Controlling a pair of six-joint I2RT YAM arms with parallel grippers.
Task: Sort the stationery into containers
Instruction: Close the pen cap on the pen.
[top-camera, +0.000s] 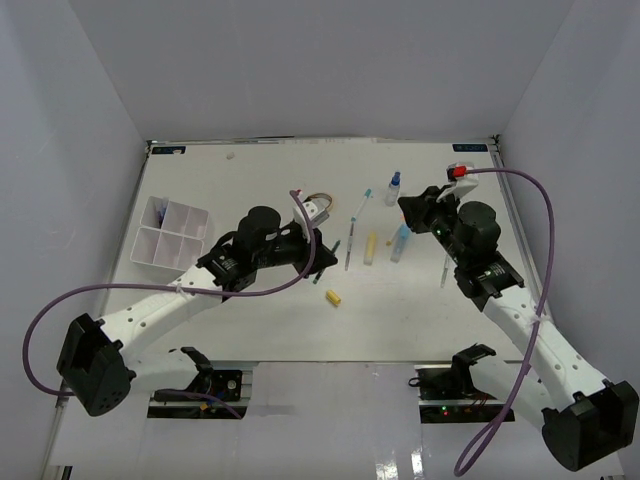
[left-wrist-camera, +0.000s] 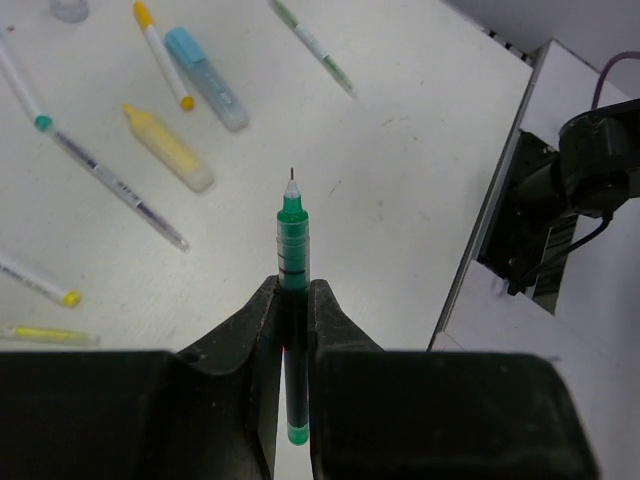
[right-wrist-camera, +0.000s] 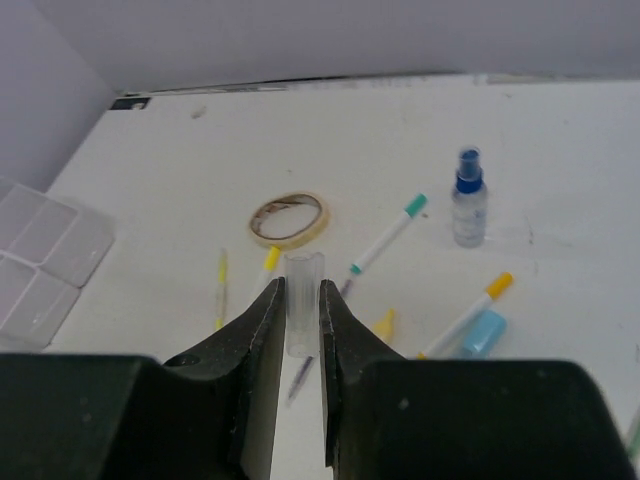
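Left tool (left-wrist-camera: 294, 288) is shut on the green pen (left-wrist-camera: 292, 225), right tool (right-wrist-camera: 300, 287) on a clear pen (right-wrist-camera: 303, 265) cap; the pen is held near its middle.

Left pincer (left-wrist-camera: 295, 290), right pincer (right-wrist-camera: 300, 290) — both clamped tight

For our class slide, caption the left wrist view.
Left tool grips a green pen; markers lie scattered on the table.

The left arm (top-camera: 160, 305) and right arm (top-camera: 540, 345) have white link segments between bulky black joint housings. A left purple cable (top-camera: 40, 330) and a right purple cable (top-camera: 548, 215) trail loosely along them, the right one ending at a red connector (top-camera: 461, 171). The left gripper (left-wrist-camera: 292, 290) and right gripper (right-wrist-camera: 302, 290) have matte black, wedge-shaped fingers (left-wrist-camera: 250, 325) on broad black blocks.
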